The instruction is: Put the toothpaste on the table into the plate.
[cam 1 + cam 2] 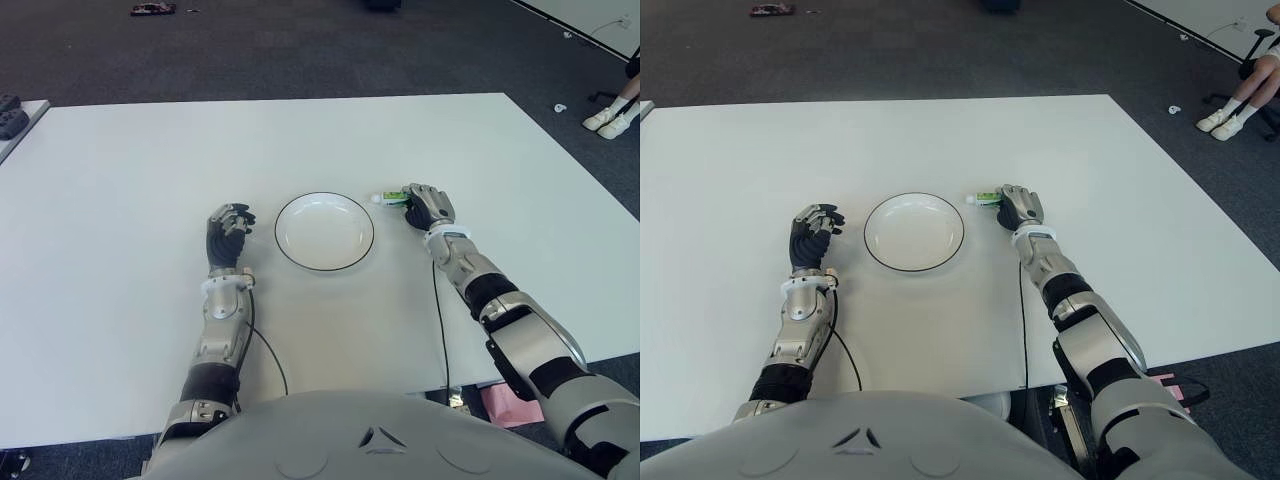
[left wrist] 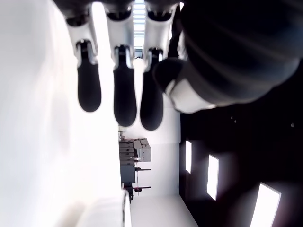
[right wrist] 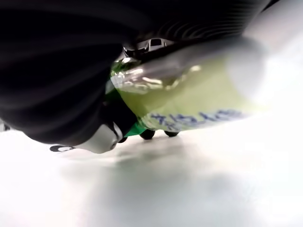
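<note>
The toothpaste (image 1: 388, 198) is a small green and white tube lying just right of the plate, its white cap pointing at the rim. My right hand (image 1: 428, 205) covers the tube's far end, low at the table, with the fingers curled around it. In the right wrist view the tube (image 3: 189, 99) fills the space under the palm, close above the white surface. The white plate (image 1: 324, 232) with a thin dark rim sits empty at the table's middle. My left hand (image 1: 228, 228) shows to the left of the plate with relaxed fingers (image 2: 125, 94) and nothing in them.
The white table (image 1: 150, 170) stretches wide on all sides of the plate. A dark object (image 1: 10, 115) sits on a second surface at the far left. A seated person's feet (image 1: 610, 118) are on the floor at the far right.
</note>
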`<move>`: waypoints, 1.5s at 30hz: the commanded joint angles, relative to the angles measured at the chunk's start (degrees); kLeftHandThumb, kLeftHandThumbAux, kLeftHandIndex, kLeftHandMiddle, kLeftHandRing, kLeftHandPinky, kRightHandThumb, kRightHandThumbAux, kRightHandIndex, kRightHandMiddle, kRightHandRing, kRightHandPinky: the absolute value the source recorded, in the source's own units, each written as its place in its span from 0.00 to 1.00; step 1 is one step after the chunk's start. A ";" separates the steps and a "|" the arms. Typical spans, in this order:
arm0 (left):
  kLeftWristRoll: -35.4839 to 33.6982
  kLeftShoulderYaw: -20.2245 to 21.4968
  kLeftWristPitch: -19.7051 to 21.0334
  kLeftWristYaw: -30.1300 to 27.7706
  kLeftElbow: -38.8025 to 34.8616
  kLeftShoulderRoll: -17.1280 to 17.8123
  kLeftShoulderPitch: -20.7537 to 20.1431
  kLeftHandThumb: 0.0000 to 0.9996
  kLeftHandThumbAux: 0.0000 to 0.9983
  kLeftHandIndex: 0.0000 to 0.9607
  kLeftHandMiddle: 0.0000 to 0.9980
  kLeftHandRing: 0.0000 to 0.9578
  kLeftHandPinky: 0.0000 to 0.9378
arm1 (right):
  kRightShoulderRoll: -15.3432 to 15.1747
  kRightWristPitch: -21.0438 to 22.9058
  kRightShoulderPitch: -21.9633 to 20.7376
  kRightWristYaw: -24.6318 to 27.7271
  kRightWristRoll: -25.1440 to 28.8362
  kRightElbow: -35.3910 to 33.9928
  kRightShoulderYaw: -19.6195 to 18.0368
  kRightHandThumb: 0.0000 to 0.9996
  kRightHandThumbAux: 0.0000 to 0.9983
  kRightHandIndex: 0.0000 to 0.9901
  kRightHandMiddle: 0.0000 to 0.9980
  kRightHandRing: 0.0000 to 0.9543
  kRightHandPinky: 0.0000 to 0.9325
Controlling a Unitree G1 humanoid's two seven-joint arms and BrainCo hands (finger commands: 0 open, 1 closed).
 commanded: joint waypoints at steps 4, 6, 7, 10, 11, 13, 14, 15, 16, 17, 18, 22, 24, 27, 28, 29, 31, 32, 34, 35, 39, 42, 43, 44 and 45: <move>-0.35 0.54 2.36 0.17 2.10 -0.36 2.38 0.71 0.72 0.45 0.52 0.52 0.53 | 0.52 -7.22 2.30 -6.30 2.20 1.61 -3.19 0.84 0.68 0.41 0.57 0.87 0.90; -0.42 0.58 2.49 0.17 2.08 -0.43 2.36 0.71 0.72 0.45 0.52 0.52 0.53 | 0.55 -9.27 2.18 -7.85 2.69 1.91 -4.08 0.84 0.68 0.41 0.57 0.88 0.90; -0.44 0.60 2.50 0.17 2.10 -0.46 2.35 0.71 0.72 0.45 0.51 0.52 0.53 | 0.56 -10.08 2.09 -8.34 2.91 2.03 -4.44 0.84 0.68 0.41 0.56 0.88 0.91; -0.40 0.65 2.52 0.16 2.26 -0.49 2.23 0.71 0.72 0.45 0.51 0.52 0.52 | 0.94 -12.83 1.81 -9.13 4.50 1.84 -6.06 0.84 0.68 0.41 0.56 0.89 0.91; -0.36 0.66 2.54 0.18 2.30 -0.50 2.19 0.71 0.72 0.45 0.51 0.52 0.52 | 1.09 -13.58 1.76 -9.21 4.94 1.77 -6.50 0.84 0.68 0.41 0.56 0.89 0.91; -0.31 0.69 2.63 0.22 2.35 -0.51 2.14 0.71 0.72 0.45 0.51 0.51 0.52 | 1.60 -14.74 1.73 -8.82 6.00 0.15 -7.57 0.84 0.68 0.40 0.56 0.90 0.92; -0.28 0.70 2.61 0.25 2.41 -0.51 2.10 0.71 0.72 0.45 0.51 0.51 0.51 | 1.92 -14.98 1.88 -8.43 6.57 -1.61 -8.07 0.84 0.68 0.40 0.56 0.90 0.92; -0.26 0.71 2.60 0.26 2.45 -0.51 2.07 0.71 0.72 0.45 0.51 0.51 0.51 | 2.15 -15.15 2.02 -8.13 6.92 -2.84 -8.45 0.84 0.68 0.40 0.56 0.90 0.92; -0.20 0.70 2.52 0.26 2.52 -0.48 2.02 0.71 0.72 0.45 0.51 0.51 0.51 | 2.39 -15.43 2.42 -7.70 7.45 -4.58 -8.94 0.84 0.68 0.40 0.56 0.90 0.92; -0.16 0.70 2.47 0.25 2.56 -0.47 1.98 0.71 0.72 0.45 0.51 0.51 0.51 | 2.54 -15.60 2.73 -7.35 7.81 -5.81 -9.30 0.84 0.68 0.40 0.56 0.90 0.92; -0.11 0.68 2.42 0.23 2.60 -0.46 1.93 0.71 0.72 0.45 0.51 0.52 0.51 | 2.67 -15.69 3.14 -6.95 8.20 -7.12 -9.67 0.84 0.68 0.40 0.56 0.90 0.92; 0.00 0.64 2.47 0.20 2.59 -0.47 1.85 0.71 0.72 0.45 0.51 0.52 0.51 | 3.21 -17.17 4.33 -6.25 9.13 -9.85 -10.78 0.84 0.68 0.40 0.56 0.90 0.93; 0.04 0.65 2.59 0.26 2.60 -0.49 1.76 0.71 0.72 0.45 0.51 0.52 0.51 | 3.53 -17.92 4.69 -6.27 9.05 -10.77 -10.96 0.84 0.68 0.40 0.56 0.90 0.93; 0.18 0.71 2.41 0.49 2.90 -0.52 1.62 0.71 0.72 0.45 0.51 0.52 0.52 | 4.41 -18.46 6.01 -6.14 8.08 -15.11 -10.48 0.84 0.68 0.40 0.55 0.91 0.93; 0.22 0.72 2.34 0.53 2.99 -0.52 1.58 0.71 0.72 0.45 0.51 0.52 0.52 | 4.53 -18.38 6.35 -5.98 7.87 -16.15 -10.43 0.84 0.68 0.40 0.55 0.91 0.93; 0.25 0.73 2.31 0.54 3.04 -0.53 1.55 0.71 0.72 0.45 0.51 0.52 0.52 | 4.57 -18.24 6.58 -5.82 7.76 -16.77 -10.49 0.84 0.68 0.40 0.55 0.91 0.93; 0.31 0.76 2.07 0.56 3.21 -0.54 1.49 0.71 0.72 0.45 0.51 0.52 0.52 | 4.56 -17.73 7.46 -4.99 7.36 -19.69 -10.47 0.84 0.68 0.40 0.55 0.91 0.93; 0.32 0.77 1.93 0.54 3.30 -0.57 1.45 0.71 0.72 0.45 0.51 0.52 0.52 | 4.52 -17.38 8.01 -4.29 7.18 -21.64 -10.45 0.84 0.68 0.40 0.55 0.91 0.93; 0.31 0.83 1.73 0.50 3.51 -0.57 1.37 0.71 0.72 0.45 0.51 0.52 0.52 | 4.58 -16.75 8.78 -2.84 6.88 -24.58 -10.40 0.84 0.68 0.40 0.55 0.91 0.93; 0.30 0.86 1.69 0.50 3.56 -0.59 1.36 0.71 0.72 0.45 0.51 0.52 0.52 | 4.68 -16.26 9.10 -1.87 6.76 -26.02 -10.35 0.84 0.68 0.40 0.55 0.90 0.93; 0.39 0.94 1.54 0.55 3.76 -0.62 1.30 0.71 0.72 0.45 0.51 0.52 0.52 | 5.04 -14.83 9.99 0.90 6.53 -29.49 -10.43 0.84 0.68 0.40 0.54 0.90 0.93; 0.61 0.92 1.28 0.61 3.94 -0.57 1.28 0.71 0.72 0.45 0.51 0.53 0.53 | 5.19 -14.46 10.46 3.21 6.46 -31.72 -10.05 0.84 0.69 0.40 0.54 0.90 0.92; 0.70 0.88 1.12 0.57 3.99 -0.53 1.28 0.71 0.72 0.45 0.51 0.53 0.53 | 5.19 -14.70 10.55 4.11 6.36 -32.47 -9.70 0.84 0.69 0.40 0.54 0.90 0.93; 0.76 0.86 1.02 0.54 4.01 -0.52 1.28 0.71 0.72 0.45 0.52 0.53 0.53 | 5.21 -14.84 10.65 4.77 6.28 -33.04 -9.54 0.84 0.69 0.40 0.54 0.90 0.93; 0.81 0.85 1.02 0.48 3.99 -0.51 1.28 0.71 0.72 0.45 0.52 0.53 0.53 | 5.20 -15.18 10.69 5.76 6.00 -33.99 -9.05 0.84 0.68 0.40 0.54 0.90 0.93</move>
